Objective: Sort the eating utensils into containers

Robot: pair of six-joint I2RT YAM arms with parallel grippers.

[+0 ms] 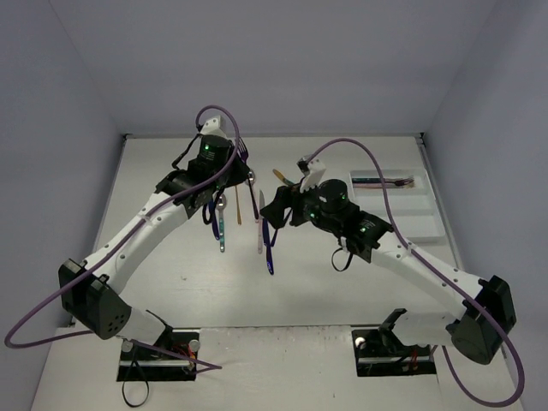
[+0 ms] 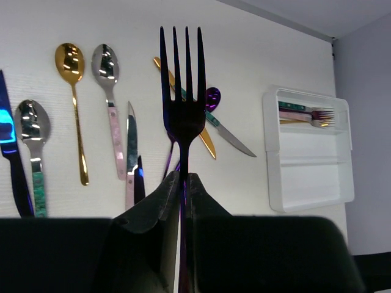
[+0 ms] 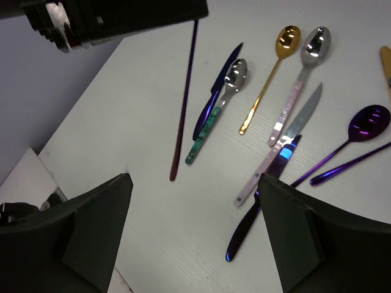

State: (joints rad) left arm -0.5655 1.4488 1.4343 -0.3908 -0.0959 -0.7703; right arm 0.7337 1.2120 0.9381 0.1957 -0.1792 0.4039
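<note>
While the left gripper [image 2: 183,183] is pressed tight on the handle of a dark purple fork [image 2: 182,104], it holds the fork clear of the table with the tines pointing away from the wrist. The long free end of the handle sticks out on the other side. That bare end shows in the right wrist view, just ahead of the right gripper [image 3: 194,183], whose fingers stand spread wide with nothing between them. Holding the fork near its neck probably leaves room for the right arm to take the handle, since the white tray [image 2: 311,149] sits at the far right of the table, on the right arm's side.

Its far compartment already holds a few forks [image 2: 311,115] laid lengthwise, and the other two look bare, so this fork likely belongs with those. The remaining cutlery lies loose mid-table, between the arms:
- a gold spoon [image 2: 73,91]
- a silver spoon with a pink handle [image 2: 109,91]
- a teal-handled spoon [image 3: 235,73]
- a dark blue knife [image 3: 217,91]
- a purple spoon [image 3: 366,122]

No brand, label or writing is legible on the tray or the cutlery
</note>
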